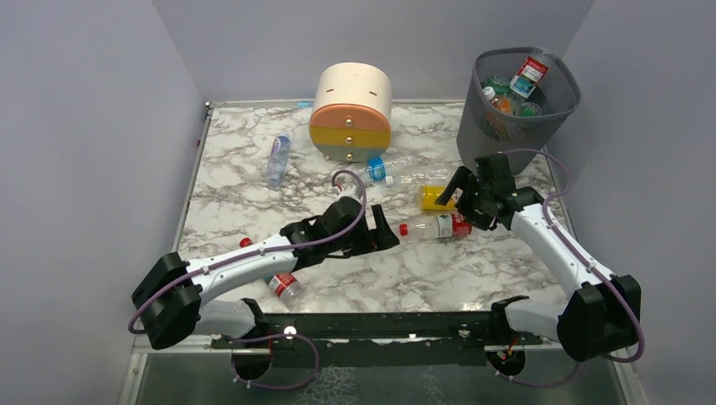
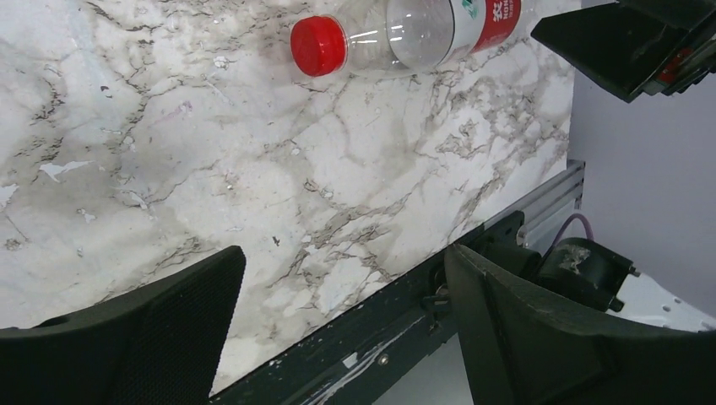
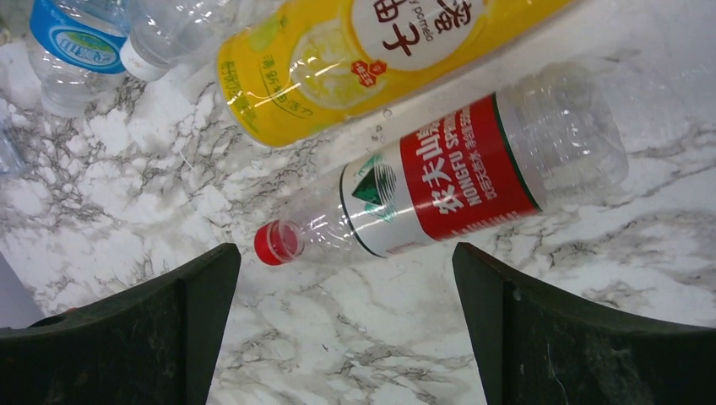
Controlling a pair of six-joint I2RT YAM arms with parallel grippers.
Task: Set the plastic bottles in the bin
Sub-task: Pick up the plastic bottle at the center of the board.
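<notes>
We are at the pick-up step for another bottle. The bin (image 1: 485, 139), in the upper right of the top view, already holds several bottles, and others lie scattered on the marble table (image 1: 253, 202). Our right gripper (image 1: 469, 201) hovers right of centre with its fingers wide apart and nothing between them. In its wrist view the red-label bottle (image 3: 456, 181) lies on its side directly below, cap toward the left of the frame. The yellow bottle (image 3: 355, 59) lies just beside it, higher in the frame. Our left gripper (image 1: 382, 229), at the centre of the top view, is likewise spread and holds nothing, its tips near the cap end of that same bottle.

We judge the red-label bottle to be the right arm's target. The next move calls for lowering the right gripper until its fingers straddle the bottle's body. It then has to close without catching the yellow bottle and carry the load up over the bin's rim. The left arm should draw aside to leave room.
</notes>
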